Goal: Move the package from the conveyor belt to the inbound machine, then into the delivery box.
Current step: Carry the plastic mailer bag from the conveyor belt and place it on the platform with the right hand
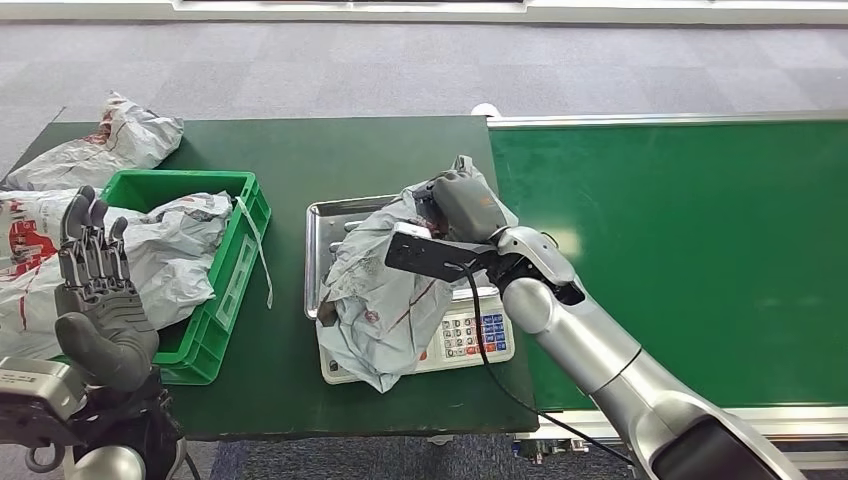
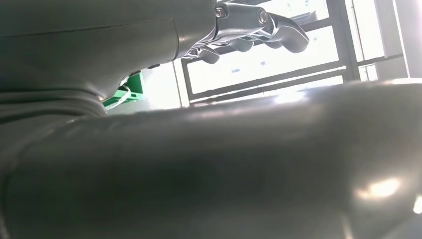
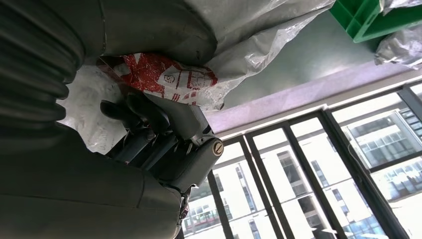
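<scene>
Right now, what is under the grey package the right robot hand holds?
Under the grey package held by the right robot hand lies a scale with its steel tray. Its keypad shows; most of the tray and any display are covered.

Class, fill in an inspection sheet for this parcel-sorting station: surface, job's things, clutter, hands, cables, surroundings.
Surface: dark green table; green conveyor belt beside it.
Job's things: grey package lies on the scale's steel tray; green delivery box already holds a bag.
Clutter: more grey bags beside the box, near the table's far corner.
Hands: right hand grips the package; left hand raised, fingers straight, holding nothing.
Cables: black cable hangs from the right wrist.
Surroundings: grey tiled floor.
</scene>
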`<action>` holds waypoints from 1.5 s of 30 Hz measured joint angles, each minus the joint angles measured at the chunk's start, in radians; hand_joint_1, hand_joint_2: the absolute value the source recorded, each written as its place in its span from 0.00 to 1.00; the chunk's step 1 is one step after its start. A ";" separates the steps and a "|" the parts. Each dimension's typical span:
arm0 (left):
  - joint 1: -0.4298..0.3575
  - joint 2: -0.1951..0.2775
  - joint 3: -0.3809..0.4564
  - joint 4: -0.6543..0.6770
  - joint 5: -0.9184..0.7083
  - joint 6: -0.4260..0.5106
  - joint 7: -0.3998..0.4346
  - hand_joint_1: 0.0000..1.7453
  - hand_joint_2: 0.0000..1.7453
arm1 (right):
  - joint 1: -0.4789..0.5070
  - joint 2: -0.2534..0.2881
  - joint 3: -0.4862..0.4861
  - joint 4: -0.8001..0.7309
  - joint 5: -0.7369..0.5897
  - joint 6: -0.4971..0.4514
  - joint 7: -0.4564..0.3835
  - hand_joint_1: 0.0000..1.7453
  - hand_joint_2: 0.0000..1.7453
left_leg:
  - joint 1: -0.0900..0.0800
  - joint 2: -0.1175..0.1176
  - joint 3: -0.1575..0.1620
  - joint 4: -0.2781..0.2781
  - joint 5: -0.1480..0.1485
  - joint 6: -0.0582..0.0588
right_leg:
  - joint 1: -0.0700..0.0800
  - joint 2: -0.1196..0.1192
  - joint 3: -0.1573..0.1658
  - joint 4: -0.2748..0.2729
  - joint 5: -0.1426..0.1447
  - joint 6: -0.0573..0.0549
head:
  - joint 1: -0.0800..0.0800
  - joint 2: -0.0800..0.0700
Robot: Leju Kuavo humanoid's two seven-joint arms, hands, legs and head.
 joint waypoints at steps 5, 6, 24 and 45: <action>0.001 -0.001 0.000 -0.015 -0.026 -0.023 0.025 0.00 0.00 | 0.025 0.002 0.000 0.007 0.062 0.003 0.020 0.45 1.00 | 0.000 0.000 0.000 0.000 0.000 0.000 | 0.000 0.000 0.000 0.000 0.000 0.000 | 0.000 0.000; 0.001 -0.002 0.000 -0.017 -0.029 -0.027 0.028 0.00 0.00 | 0.028 0.002 0.000 0.011 0.075 -0.002 0.022 0.20 1.00 | 0.000 0.000 0.000 0.000 0.000 0.000 | 0.000 0.000 0.000 0.000 0.000 0.000 | 0.000 0.000; 0.020 -0.009 0.000 -0.032 -0.052 -0.039 0.032 0.00 0.00 | 0.050 -0.011 -0.076 0.035 0.274 -0.167 0.040 0.00 1.00 | 0.000 0.000 0.000 0.000 0.000 0.000 | 0.000 0.000 0.000 0.000 0.000 0.000 | 0.000 0.000; 0.066 -0.009 0.010 -0.068 -0.117 -0.015 0.017 0.00 0.00 | 0.183 -0.085 -0.217 -0.235 0.269 -0.286 0.080 0.00 1.00 | 0.000 -0.001 -0.001 0.001 -0.001 0.000 | 0.000 -0.001 -0.001 -0.001 0.000 0.000 | 0.000 0.000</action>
